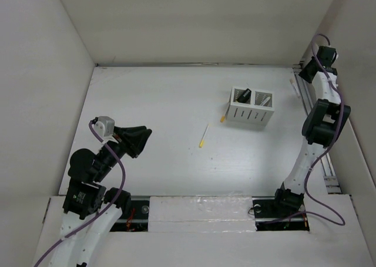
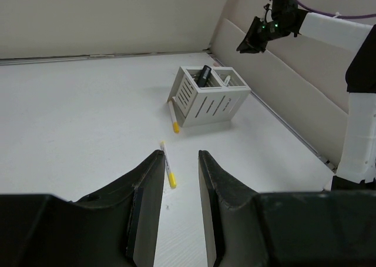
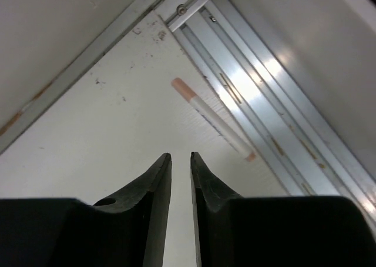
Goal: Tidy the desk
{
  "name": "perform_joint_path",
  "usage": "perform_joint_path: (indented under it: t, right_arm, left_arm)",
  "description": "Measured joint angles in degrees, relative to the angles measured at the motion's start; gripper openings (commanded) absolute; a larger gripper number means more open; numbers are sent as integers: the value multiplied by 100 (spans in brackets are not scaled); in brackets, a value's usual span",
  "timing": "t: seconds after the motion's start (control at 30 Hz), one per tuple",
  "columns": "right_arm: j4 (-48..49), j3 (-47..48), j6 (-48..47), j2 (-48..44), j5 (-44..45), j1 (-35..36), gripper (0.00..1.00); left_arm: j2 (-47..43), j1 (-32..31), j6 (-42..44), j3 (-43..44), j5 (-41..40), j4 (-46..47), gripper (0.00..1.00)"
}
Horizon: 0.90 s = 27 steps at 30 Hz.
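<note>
The desk (image 1: 164, 96) is a white tabletop with a metal rail (image 1: 314, 126) along its right edge. A white pen with a yellow cap (image 1: 203, 136) lies mid-desk and shows just ahead of my left gripper (image 2: 177, 156), near its left finger. That gripper (image 1: 145, 141) is open and empty, low over the desk at the left. My right gripper (image 1: 302, 77) is at the far right corner, narrowly open and empty (image 3: 180, 155). A white pen with peach ends (image 3: 211, 119) lies ahead of it beside the rail (image 3: 276, 96) and also shows in the top view (image 1: 292, 84).
A white slotted two-compartment pen holder (image 1: 251, 107) stands right of centre with dark and light items inside; it also shows in the left wrist view (image 2: 208, 96). A second yellow-capped pen (image 2: 173, 117) lies against its left side. Tall white walls enclose the desk.
</note>
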Motion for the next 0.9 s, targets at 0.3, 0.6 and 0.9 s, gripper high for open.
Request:
perform_joint_path:
  t: [0.3, 0.6, 0.9]
  right_arm:
    - [400, -675, -931, -90, -221, -409, 56]
    - [538, -772, -1357, 116, -743, -501, 60]
    - [365, -334, -1506, 756, -826, -498, 60]
  left_arm:
    - [-11, -83, 2, 0, -15, -2, 26]
    - [22, -83, 7, 0, -22, -2, 26]
    - [179, -83, 20, 0, -46, -7, 26]
